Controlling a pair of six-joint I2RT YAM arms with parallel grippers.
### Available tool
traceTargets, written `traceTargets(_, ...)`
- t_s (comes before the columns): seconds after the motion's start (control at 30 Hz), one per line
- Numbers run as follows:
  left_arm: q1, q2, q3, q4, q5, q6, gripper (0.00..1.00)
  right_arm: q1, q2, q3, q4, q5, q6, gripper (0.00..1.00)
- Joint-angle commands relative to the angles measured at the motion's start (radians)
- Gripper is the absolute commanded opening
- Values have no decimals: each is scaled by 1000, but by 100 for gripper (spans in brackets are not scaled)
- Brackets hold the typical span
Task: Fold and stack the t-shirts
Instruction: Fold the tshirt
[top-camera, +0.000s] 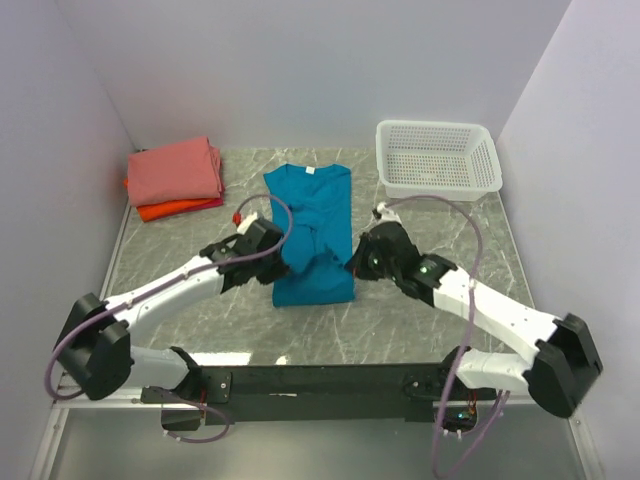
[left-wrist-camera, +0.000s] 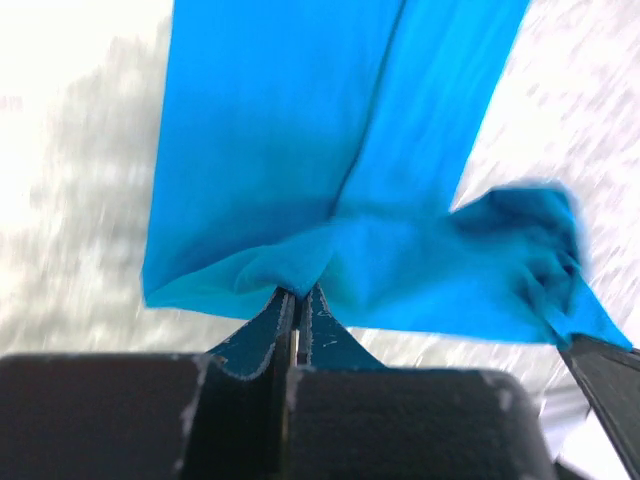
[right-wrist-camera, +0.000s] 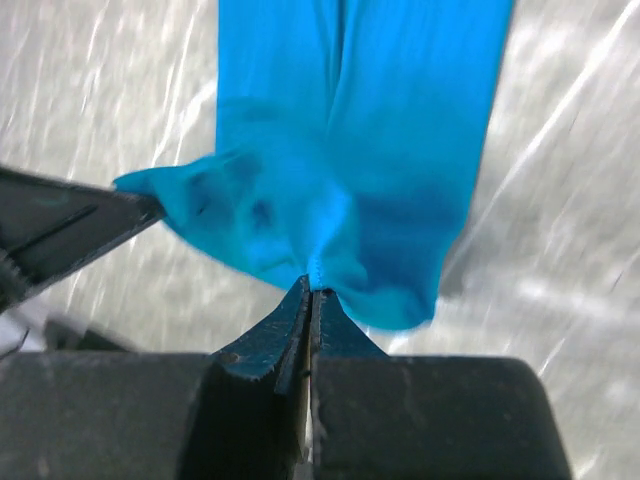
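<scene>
Left end effector (left-wrist-camera: 298, 297) is clamped on the teal t-shirt (top-camera: 312, 200). Right end effector (right-wrist-camera: 312, 290) pinches a bunched fold of it.

Finding the teal-blue short-sleeved cotton t-shirt (top-camera: 312, 200) lying mid-way on the grey marbled tabletop (top-camera: 420, 320), collar toward the back. Seeing the stack of folded salmon-pink, red and orange t-shirts (top-camera: 175, 175) sitting back left, the white plastic mesh basket (top-camera: 437, 160) back right. Noting the left gripper (left-wrist-camera: 298, 295) pinching the shirt's left edge, the right gripper (right-wrist-camera: 312, 290) its right.
</scene>
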Motion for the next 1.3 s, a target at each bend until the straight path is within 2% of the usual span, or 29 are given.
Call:
traceTargets(0.0, 40, 43, 126, 36, -81, 96, 1, -37, 87, 146, 43, 85, -110, 0)
traceTargets(0.43, 159, 260, 311, 71, -85, 196, 1, -174, 408, 414, 40, -66, -239, 0)
traceTargets(0.83, 208, 451, 401, 83, -46, 228, 2, -224, 639, 579, -41, -51, -236, 0)
traceTargets(0.9, 221, 460, 398, 96, -55, 217, 14, -235, 690, 628, -57, -27, -230, 0)
traceTargets(0.93, 226, 466, 406, 105, -58, 216, 20, -238, 705, 644, -68, 1, -226, 3)
traceTargets(0.97, 237, 475, 427, 105, -60, 216, 33, -247, 739, 661, -72, 19, -217, 20)
traceTargets(1.0, 241, 493, 441, 107, -60, 231, 39, -255, 756, 703, -78, 31, -214, 29)
traceTargets(1.03, 246, 501, 455, 113, -63, 237, 46, -260, 776, 730, -98, 41, -213, 35)
traceTargets(1.07, 254, 509, 481, 113, -62, 245, 60, -264, 812, 760, -118, 38, -211, 38)
traceTargets(1.13, 260, 520, 507, 102, -62, 273, 74, -269, 828, 825, -144, 41, -216, 42)
traceTargets(1.17, 263, 517, 525, 78, -68, 276, 83, -269, 816, 829, -141, 32, -223, 46)
traceTargets(1.2, 263, 500, 527, 65, -74, 282, 88, -267, 801, 804, -128, 18, -225, 49)
traceTargets(1.23, 263, 482, 518, 68, -78, 283, 95, -269, 781, 781, -96, 9, -223, 56)
traceTargets(1.27, 263, 437, 475, 89, -69, 289, 99, -267, 738, 732, -82, -26, -228, 70)
